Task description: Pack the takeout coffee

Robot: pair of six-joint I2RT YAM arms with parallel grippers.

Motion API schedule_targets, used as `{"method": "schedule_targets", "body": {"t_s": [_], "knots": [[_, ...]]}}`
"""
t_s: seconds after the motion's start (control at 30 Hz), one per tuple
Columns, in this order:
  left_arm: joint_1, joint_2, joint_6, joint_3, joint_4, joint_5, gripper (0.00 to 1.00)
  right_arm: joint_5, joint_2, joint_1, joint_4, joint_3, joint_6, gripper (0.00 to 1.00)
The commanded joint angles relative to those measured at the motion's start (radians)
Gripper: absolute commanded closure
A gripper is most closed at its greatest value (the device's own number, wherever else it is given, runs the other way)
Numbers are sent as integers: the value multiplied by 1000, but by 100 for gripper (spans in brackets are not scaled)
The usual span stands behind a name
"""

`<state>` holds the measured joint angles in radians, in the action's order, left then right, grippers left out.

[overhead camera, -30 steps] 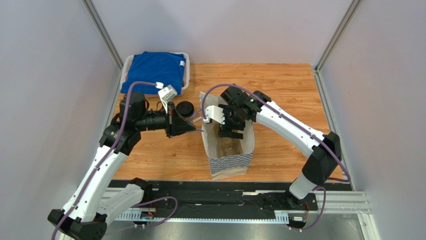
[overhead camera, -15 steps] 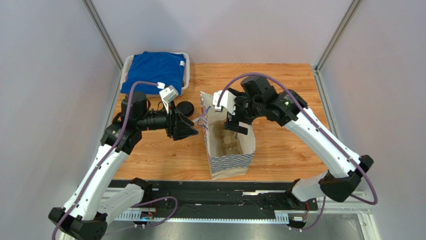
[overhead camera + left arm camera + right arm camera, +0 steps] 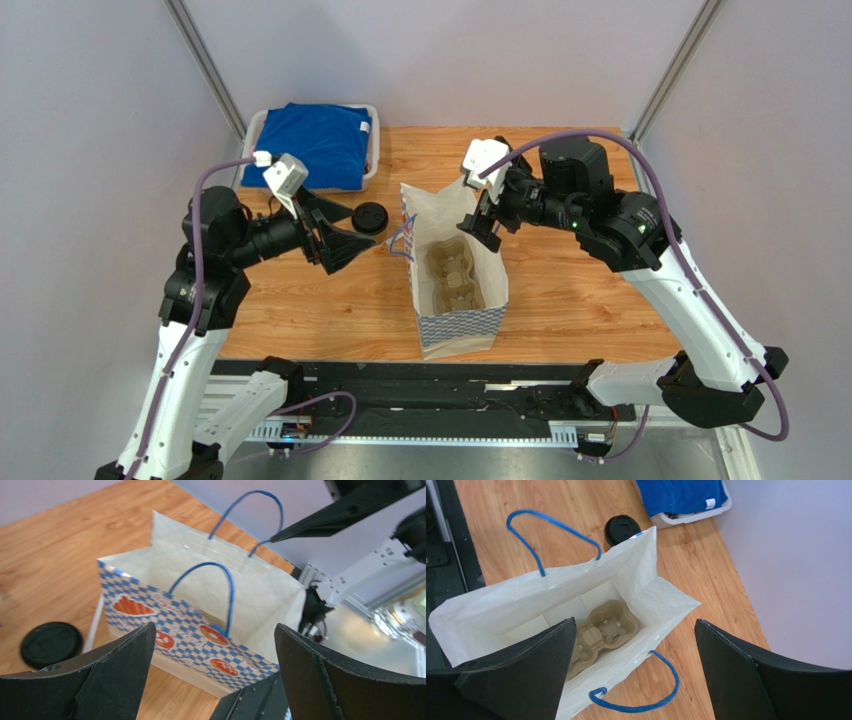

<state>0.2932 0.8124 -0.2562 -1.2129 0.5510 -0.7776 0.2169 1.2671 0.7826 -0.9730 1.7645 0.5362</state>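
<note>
Left gripper (image 3: 214, 627): spread wide, holding nothing
Right gripper (image 3: 635, 621): spread wide, empty (above the bag)
Bag (image 3: 460, 325): upright, cup carrier (image 3: 452, 278) inside
Coffee (image 3: 370, 217): lidded, beside bag

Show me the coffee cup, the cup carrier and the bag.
coffee cup (image 3: 370, 217), top external view, on its black lid.
cup carrier (image 3: 601, 634), right wrist view, between its cup wells.
bag (image 3: 462, 327), top external view, on its checkered near wall.
</note>
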Motion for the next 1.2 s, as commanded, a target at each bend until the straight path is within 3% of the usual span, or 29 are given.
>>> {"method": "schedule_targets", "body": {"t_s": [0.0,0.2,0.3,0.43,0.5,0.73,0.9,1.0,1.13,1.17], "knots": [[-110,63,60,-48,29,87,2,-126,-6,-40,34,35,-156,3],[-152,298,316,-187,202,169,1,-53,61,-150,-133,73,-266,0],[-152,378,394,-211,218,189,1,36,86,-210,-205,70,-282,9],[-152,436,449,-180,172,170,1,153,91,-290,-254,56,-301,35],[-152,475,491,-162,165,135,1,217,95,-331,-280,55,-315,41],[-151,559,494,-149,96,98,2,308,143,-352,-337,18,-315,34],[-151,588,537,-113,64,104,5,270,181,-352,-352,0,-292,42],[-147,628,616,-119,66,100,5,257,176,-352,-352,-5,-271,60],[-134,717,725,-175,89,144,3,263,184,-352,-372,18,-265,100],[-128,752,741,-195,89,174,3,277,184,-352,-377,19,-265,100]]}}
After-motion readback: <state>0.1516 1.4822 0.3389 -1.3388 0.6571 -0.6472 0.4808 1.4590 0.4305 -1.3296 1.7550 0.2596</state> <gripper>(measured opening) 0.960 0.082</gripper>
